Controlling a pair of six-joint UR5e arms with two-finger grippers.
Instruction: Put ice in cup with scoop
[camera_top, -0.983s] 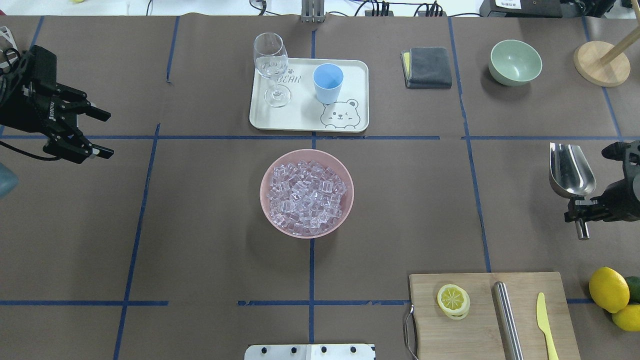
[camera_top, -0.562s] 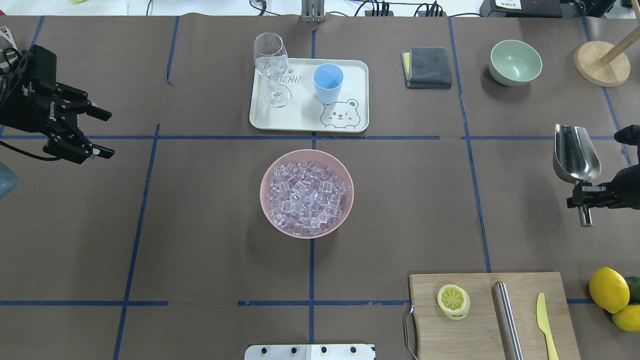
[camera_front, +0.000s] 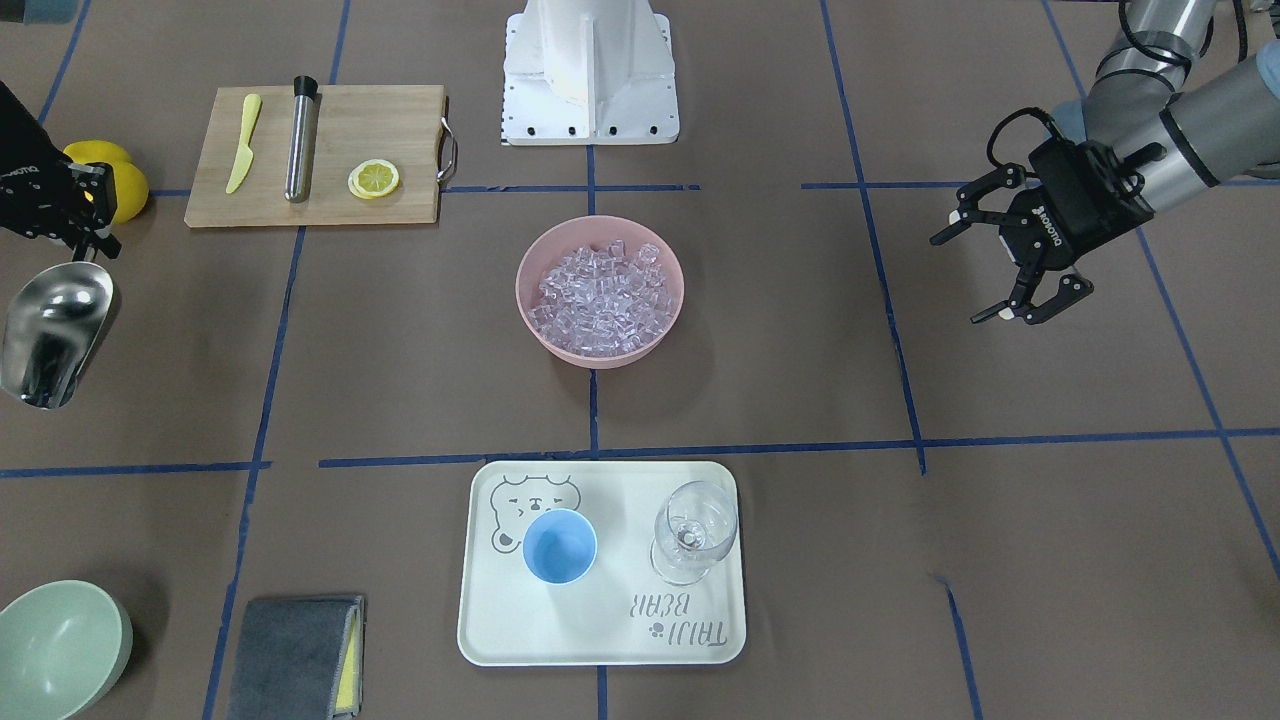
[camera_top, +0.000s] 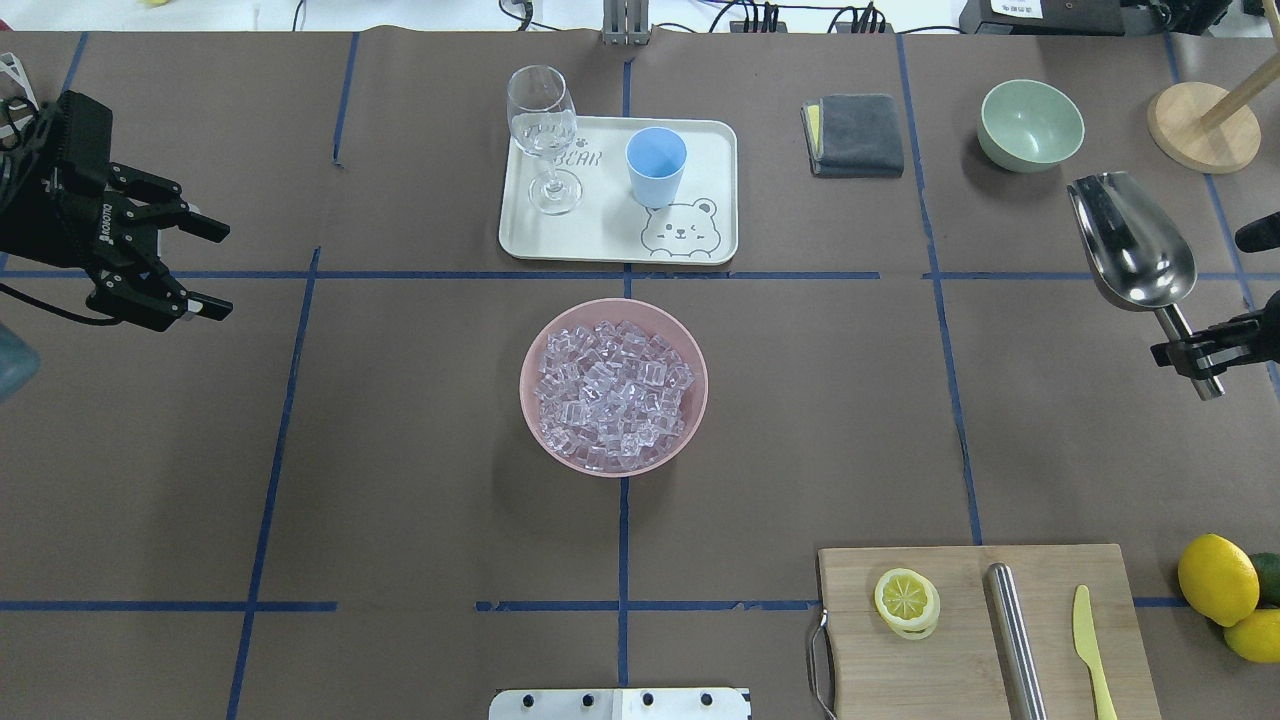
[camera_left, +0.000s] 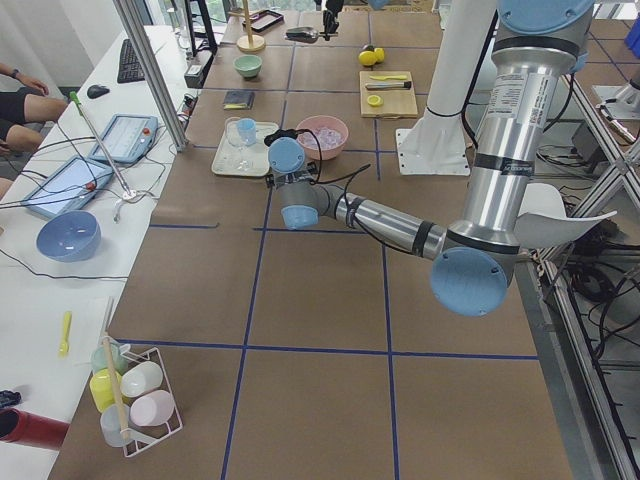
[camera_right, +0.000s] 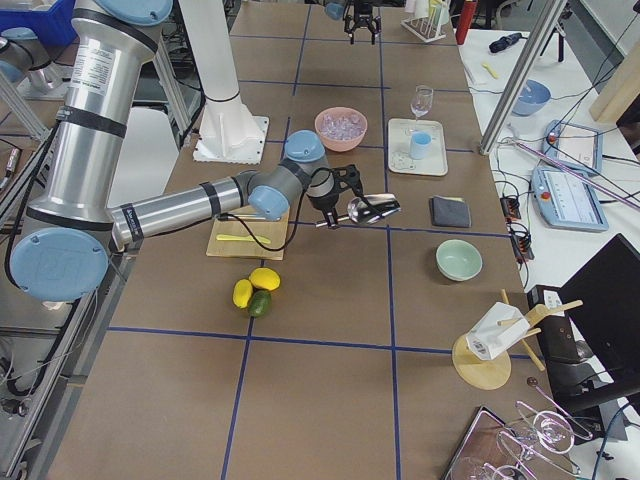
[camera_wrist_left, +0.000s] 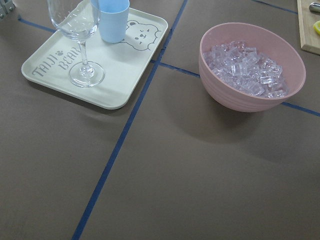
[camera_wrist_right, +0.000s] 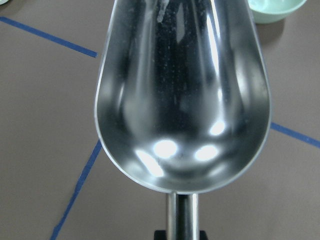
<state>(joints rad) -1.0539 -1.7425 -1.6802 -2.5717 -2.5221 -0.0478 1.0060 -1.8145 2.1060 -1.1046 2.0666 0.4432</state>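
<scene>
The ice (camera_top: 612, 392) fills a pink bowl (camera_top: 535, 340) at the table's middle; it also shows in the front view (camera_front: 598, 290) and the left wrist view (camera_wrist_left: 245, 70). The light-blue cup (camera_top: 655, 165) stands empty on a white tray (camera_top: 610, 245), beside a wine glass (camera_top: 544, 135). My right gripper (camera_top: 1195, 357) is shut on the rod handle of the steel scoop (camera_top: 1132, 240), held empty above the table's right edge; the trough fills the right wrist view (camera_wrist_right: 182, 95). My left gripper (camera_top: 205, 268) is open and empty at the far left.
A pale green bowl (camera_top: 1030, 124) and a grey cloth (camera_top: 855, 135) sit at the back right. A cutting board (camera_top: 985, 640) with a lemon slice, steel cylinder and yellow knife lies front right, lemons (camera_top: 1218, 580) beside it. A wooden stand (camera_top: 1203, 125) is at the far right.
My right gripper has carried the scoop away from the robot toward the back of the table and turned its trough to point inward and left. The left arm barely moved.
</scene>
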